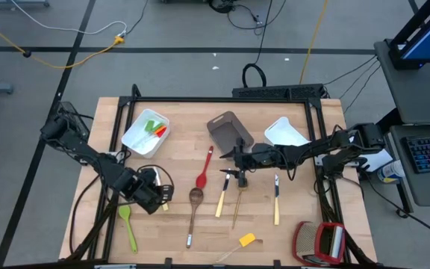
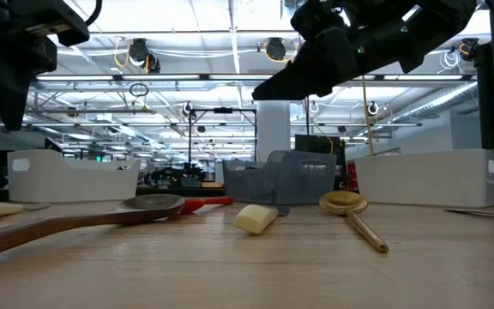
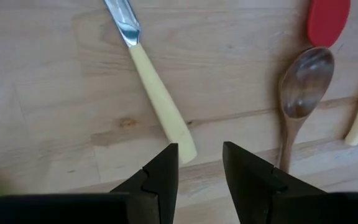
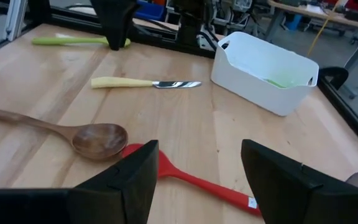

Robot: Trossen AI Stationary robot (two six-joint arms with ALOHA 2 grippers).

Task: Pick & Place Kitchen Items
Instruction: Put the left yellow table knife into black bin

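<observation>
Slim utensils lie flat on the wooden table [image 1: 304, 224]: a red spatula [image 1: 204, 170], a brown wooden spoon [image 1: 194, 203], a gold spoon [image 1: 237, 203], two pale-handled knives [image 1: 222, 199] [image 1: 276, 200], a green spatula [image 1: 128, 224] and a small yellow piece [image 1: 246, 240]. My left gripper [image 3: 201, 163] hangs open, pointing down, just past the handle end of a third pale-handled knife [image 3: 160, 99]. My right gripper [image 4: 197, 180] is open, nearly level, above the table to the right of the red spatula [image 4: 197, 183].
A white bin [image 1: 145, 133] holding green and red pieces stands at the far left. A grey bin [image 1: 230, 128] and another white bin [image 1: 286, 133] stand at the far middle and right. A bulky red-and-silver object [image 1: 319, 243] sits at the near right corner.
</observation>
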